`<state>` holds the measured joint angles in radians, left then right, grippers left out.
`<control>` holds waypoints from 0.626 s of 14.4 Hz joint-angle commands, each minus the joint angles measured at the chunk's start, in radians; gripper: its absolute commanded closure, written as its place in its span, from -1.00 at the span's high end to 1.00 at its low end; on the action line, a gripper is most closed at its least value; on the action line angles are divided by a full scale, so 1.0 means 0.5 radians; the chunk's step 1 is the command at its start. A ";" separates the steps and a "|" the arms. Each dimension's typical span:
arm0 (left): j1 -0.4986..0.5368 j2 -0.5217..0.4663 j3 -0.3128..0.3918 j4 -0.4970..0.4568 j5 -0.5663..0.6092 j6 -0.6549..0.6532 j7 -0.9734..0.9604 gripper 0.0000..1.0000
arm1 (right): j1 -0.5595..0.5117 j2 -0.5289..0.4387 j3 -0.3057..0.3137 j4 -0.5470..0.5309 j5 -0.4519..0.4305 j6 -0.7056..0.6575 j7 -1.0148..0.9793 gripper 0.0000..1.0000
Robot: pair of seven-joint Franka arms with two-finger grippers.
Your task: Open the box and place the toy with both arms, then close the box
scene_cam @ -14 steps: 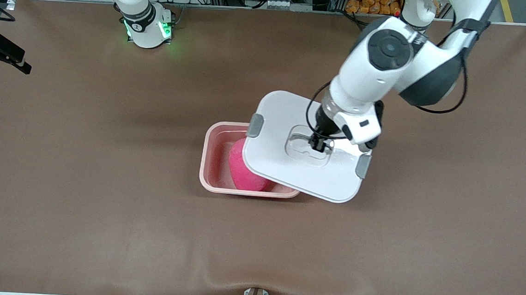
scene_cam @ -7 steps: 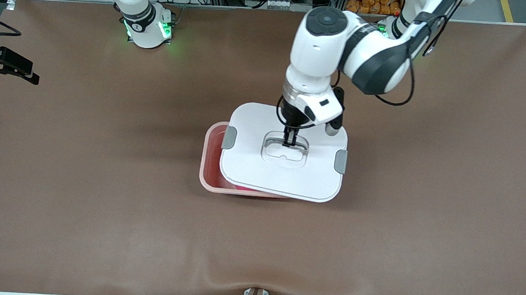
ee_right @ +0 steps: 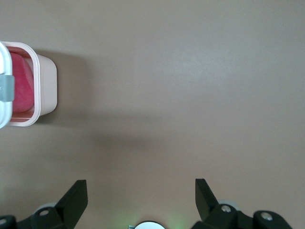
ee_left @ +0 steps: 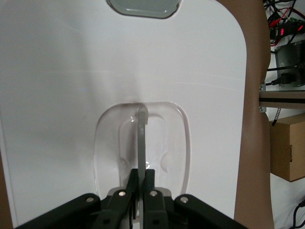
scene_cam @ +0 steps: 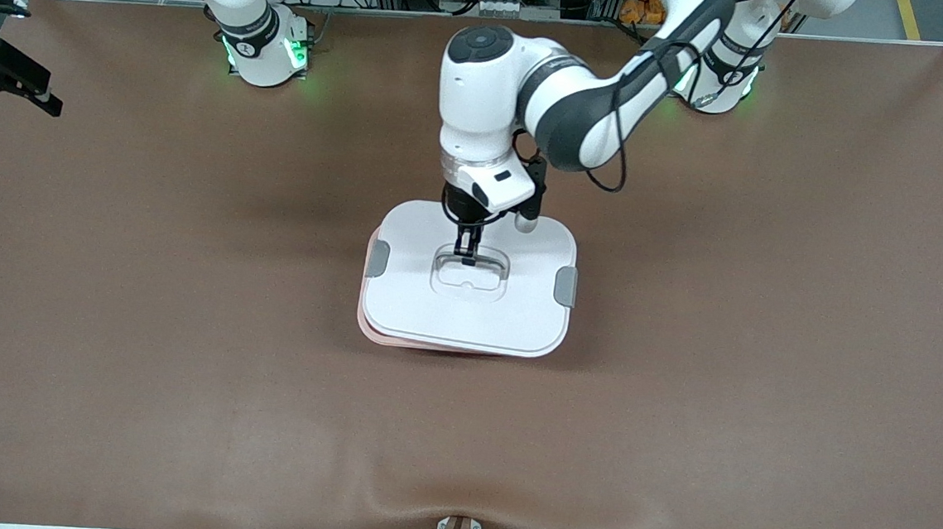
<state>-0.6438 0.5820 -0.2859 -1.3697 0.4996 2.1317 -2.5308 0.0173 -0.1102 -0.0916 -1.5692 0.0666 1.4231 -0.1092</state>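
1. The left hand [scene_cam: 467, 256] is clamped shut on the grey handle [ee_left: 142, 138] in the lid's centre recess. The lid [scene_cam: 469, 297] is carried by that grip alone.
2. The box [scene_cam: 400, 341] sits mid-bench, with the lid above it and covering nearly all of it. A thin pink strip of rim is seen at the edge nearer the camera and at the right arm's end.
3. The toy [ee_right: 21, 81] is in the box, seen only from the right wrist, under the lid's edge.
4. Key relation: the long axes of lid and box are parallel, both running between the arms' ends of the bench. The lid looks offset slightly toward the left arm's end, and seating is judged not yet done.
5. The next move probably calls for a small shift toward the right arm's end, then a straight drop. Both clips [scene_cam: 377, 259] remain to be pressed.
6. The right hand [ee_right: 138, 198] is fully open and empty, parked well apart near the bench's edge; that arm waits. The left hand is the nearer one.
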 commanded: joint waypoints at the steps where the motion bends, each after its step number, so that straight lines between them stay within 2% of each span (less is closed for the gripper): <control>1: -0.240 0.069 0.216 0.107 0.050 -0.033 -0.056 -1.00 | -0.007 -0.086 0.033 -0.105 -0.035 -0.020 0.202 1.00; 6: -0.338 0.137 0.299 0.116 0.050 -0.036 -0.123 -1.00 | -0.025 0.085 0.058 0.165 -0.044 -0.082 0.225 1.00; 9: -0.329 0.137 0.302 0.125 0.047 -0.036 -0.114 -1.00 | -0.041 0.131 0.051 0.202 -0.111 -0.070 0.066 1.00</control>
<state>-0.7980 0.6399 -0.1472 -1.3452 0.5003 2.1297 -2.5762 0.0156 -0.0797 -0.0749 -1.5160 0.0486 1.4009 -0.0229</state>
